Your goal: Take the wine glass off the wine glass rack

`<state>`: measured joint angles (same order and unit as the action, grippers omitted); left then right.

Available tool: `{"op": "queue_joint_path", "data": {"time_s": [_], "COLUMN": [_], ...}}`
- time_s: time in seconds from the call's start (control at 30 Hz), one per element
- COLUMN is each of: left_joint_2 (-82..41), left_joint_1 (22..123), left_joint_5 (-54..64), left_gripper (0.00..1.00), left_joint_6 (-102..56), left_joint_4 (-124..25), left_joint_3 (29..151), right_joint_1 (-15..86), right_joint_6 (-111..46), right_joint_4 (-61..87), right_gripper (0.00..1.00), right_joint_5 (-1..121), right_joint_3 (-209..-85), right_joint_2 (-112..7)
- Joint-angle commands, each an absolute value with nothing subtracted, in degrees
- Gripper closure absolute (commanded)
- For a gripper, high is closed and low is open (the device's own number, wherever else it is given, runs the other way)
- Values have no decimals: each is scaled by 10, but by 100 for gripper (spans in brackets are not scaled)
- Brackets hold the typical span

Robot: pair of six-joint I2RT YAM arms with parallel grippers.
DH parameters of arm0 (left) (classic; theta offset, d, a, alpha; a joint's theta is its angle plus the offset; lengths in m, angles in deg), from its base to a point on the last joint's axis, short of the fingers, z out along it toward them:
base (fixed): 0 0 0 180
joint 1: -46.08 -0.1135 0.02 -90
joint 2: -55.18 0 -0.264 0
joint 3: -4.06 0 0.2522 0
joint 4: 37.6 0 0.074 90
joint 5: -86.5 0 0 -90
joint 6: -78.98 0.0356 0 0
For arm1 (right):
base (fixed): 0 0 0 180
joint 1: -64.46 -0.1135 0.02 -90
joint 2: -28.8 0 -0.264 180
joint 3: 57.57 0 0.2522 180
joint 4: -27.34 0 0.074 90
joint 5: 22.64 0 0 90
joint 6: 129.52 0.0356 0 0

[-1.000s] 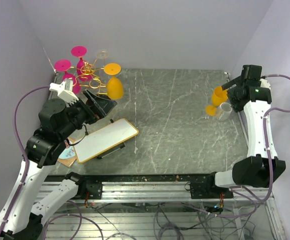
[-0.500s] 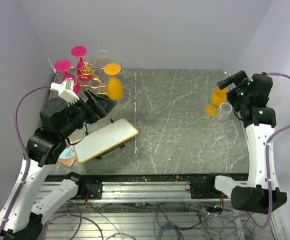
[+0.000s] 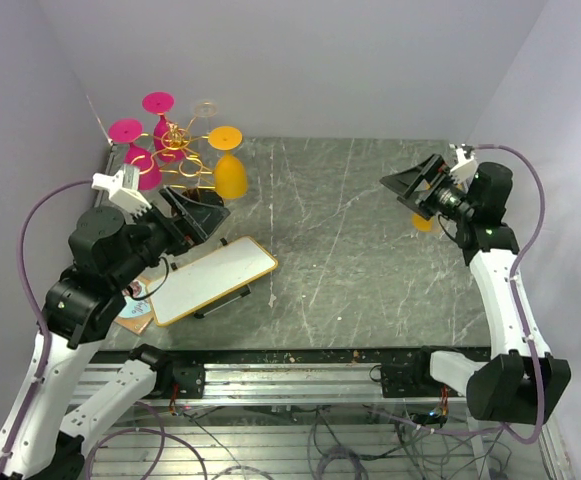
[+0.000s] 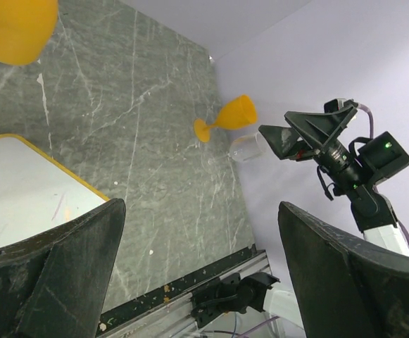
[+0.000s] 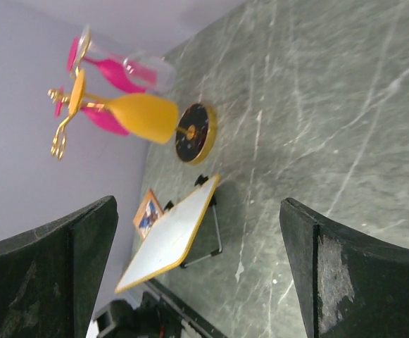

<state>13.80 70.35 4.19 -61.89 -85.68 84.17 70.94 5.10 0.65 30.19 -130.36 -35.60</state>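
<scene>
Grey marbled tabletop [image 3: 370, 260] is filling the scene, with lavender walls [image 3: 270, 60] closing it in on the left, far and right sides and a metal rail [image 3: 300, 375] running along its near edge.

The left arm [image 3: 90, 270] is reaching up the left side. The left gripper [image 3: 198, 205] is hanging just in front of the wine glass rack [image 3: 177, 133], above the far end of the whiteboard. Its jaws are standing fully spread, gripping nothing and touching nothing.

The right arm [image 3: 500, 280] is rising along the right wall. The right gripper [image 3: 410, 185] is hovering over the far right part of the table and facing left. It is also released, with its jaws wide apart around bare air.

A wide stretch of marble is lying between the two grippers.

A yellow-framed whiteboard [image 3: 215, 280] is leaning on a small stand near the left arm.

The rack is standing in the far left corner, close to both walls. An orange wine glass [image 3: 230, 175] is hanging from it bowl-down on the table side. Pink glasses [image 3: 128, 133] and a clear glass [image 3: 205, 108] are hanging on the wall side.

A second orange wine glass [image 4: 229, 116] is sitting on the table by the right wall, just beside a clear cup [image 4: 250, 148]; it is upright.

A small picture card [image 3: 135, 310] is lying beside the whiteboard.
</scene>
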Motion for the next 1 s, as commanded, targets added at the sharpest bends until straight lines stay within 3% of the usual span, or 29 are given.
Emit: {"op": "queue_joint_path", "data": {"time_s": [0.0, 0.23, 0.47, 0.67, 0.97], "left_joint_2": [139, 63, -75, -163, -285], "left_joint_1": [707, 707, 707, 706, 696], "left_joint_5": [13, -51, -137, -207, -220], "left_gripper": [0, 1, 10, 12, 23], "left_joint_6": [-612, -568, -539, -481, -405], "left_joint_4": [-890, -936, -966, -977, -990], "left_joint_3": [845, 928, 1038, 1149, 1278], "right_joint_1": [658, 609, 606, 606, 606], "right_joint_6": [50, 22, 22, 8, -29], "right_joint_4": [40, 27, 38, 29, -5], "right_gripper": [2, 2, 1, 0, 0], "right_joint_5": [271, 309, 293, 297, 314], "right_joint_3": [-1306, -1298, -1291, -1271, -1283], "right_joint_2": [-335, -315, -327, -330, -331]}}
